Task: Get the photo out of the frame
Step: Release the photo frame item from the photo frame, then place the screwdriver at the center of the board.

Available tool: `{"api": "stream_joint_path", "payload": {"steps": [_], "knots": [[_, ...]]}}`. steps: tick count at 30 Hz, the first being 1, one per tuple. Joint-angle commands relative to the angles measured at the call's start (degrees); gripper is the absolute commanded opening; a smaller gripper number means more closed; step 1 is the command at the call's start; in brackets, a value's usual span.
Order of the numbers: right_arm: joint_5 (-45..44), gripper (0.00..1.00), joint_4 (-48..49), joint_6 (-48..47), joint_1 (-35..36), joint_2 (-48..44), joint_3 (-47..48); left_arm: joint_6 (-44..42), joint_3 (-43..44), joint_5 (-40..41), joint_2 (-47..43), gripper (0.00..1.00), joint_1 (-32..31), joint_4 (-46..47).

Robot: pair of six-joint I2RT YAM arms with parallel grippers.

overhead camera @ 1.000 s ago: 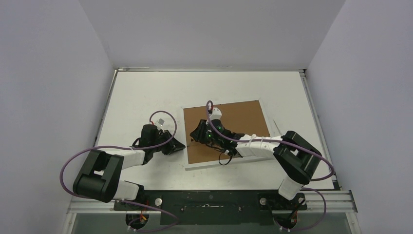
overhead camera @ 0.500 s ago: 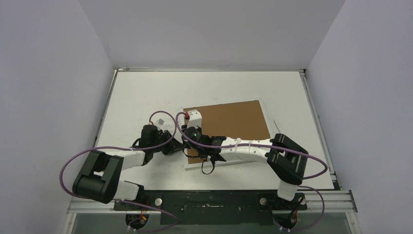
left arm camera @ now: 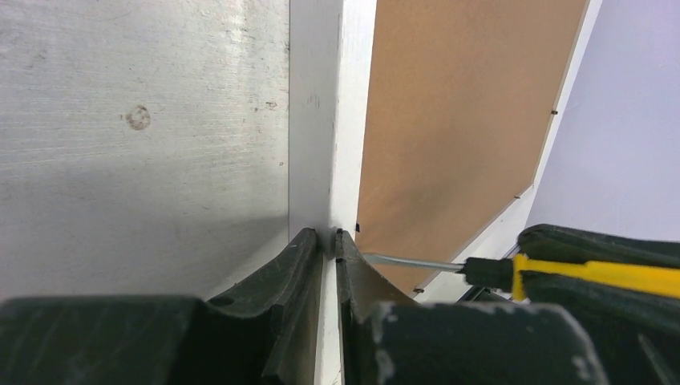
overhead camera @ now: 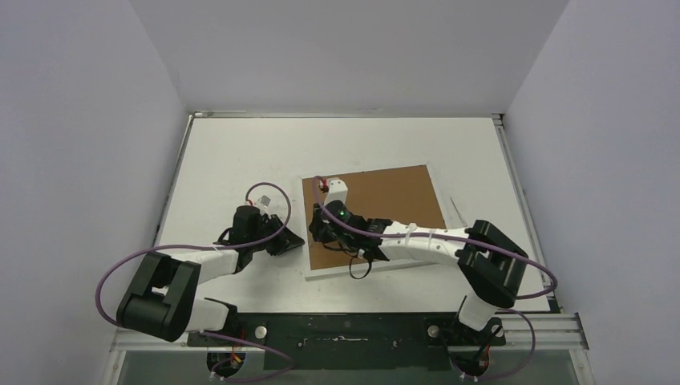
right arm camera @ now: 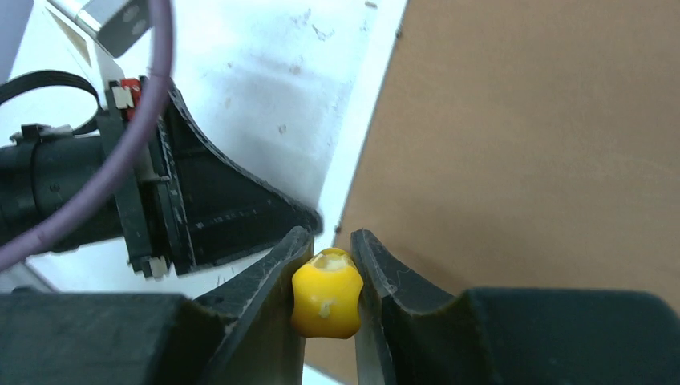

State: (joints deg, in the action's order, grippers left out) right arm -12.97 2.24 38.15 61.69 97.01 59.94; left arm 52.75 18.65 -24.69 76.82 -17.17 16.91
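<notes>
The frame [overhead camera: 353, 271] lies face down on the table, its brown backing board [overhead camera: 393, 200] up. The photo is hidden under the board. My left gripper [overhead camera: 295, 238] is shut on the frame's left white edge [left arm camera: 329, 120]; in the left wrist view the gripper [left arm camera: 327, 237] pinches that edge. My right gripper [overhead camera: 321, 233] is over the board's left side and is shut on a yellow-handled screwdriver [right arm camera: 326, 295]. The screwdriver's metal shaft [left arm camera: 409, 261] reaches to the board's edge by my left fingers. In the right wrist view my right gripper [right arm camera: 329, 241] is over the board [right arm camera: 545, 144].
The white table [overhead camera: 240, 152] has raised metal rails at its back and right edges. Grey walls close in the left, back and right sides. My left arm's purple cable [overhead camera: 269, 188] loops beside the frame.
My right gripper with the screwdriver has moved left from over the left part of the board to its left edge, then a little back to the right. My left gripper stays put.
</notes>
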Motion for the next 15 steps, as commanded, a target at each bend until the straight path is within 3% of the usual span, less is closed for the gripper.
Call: {"api": "stream_joint_path", "payload": {"steps": [1,4,8,10,13,15], "knots": [[12.2,0.05,3.3,3.7,-6.6,-11.0,-5.0,-2.3,1.9,-0.1,-1.5,0.06,0.0,-2.9],[15.8,0.05,1.3,3.2,-14.3,-16.7,-7.7,-3.3,2.6,0.0,-2.1,0.06,0.8,-4.8],[23.8,0.05,-0.1,3.3,-29.7,-23.1,-12.2,-4.4,3.0,0.6,-4.4,0.10,0.9,-7.3],[29.2,0.05,-1.3,3.3,-39.1,-24.7,-13.4,-5.1,3.3,1.6,-6.3,0.18,0.6,-9.2],[36.9,0.05,-4.8,5.1,-55.5,-23.8,-14.5,-6.8,4.7,3.6,-8.1,0.38,0.0,-13.0],[41.5,0.05,-4.0,7.9,-65.0,-22.6,-16.7,-7.9,5.6,4.9,-9.1,0.45,-0.3,-15.1]]}}
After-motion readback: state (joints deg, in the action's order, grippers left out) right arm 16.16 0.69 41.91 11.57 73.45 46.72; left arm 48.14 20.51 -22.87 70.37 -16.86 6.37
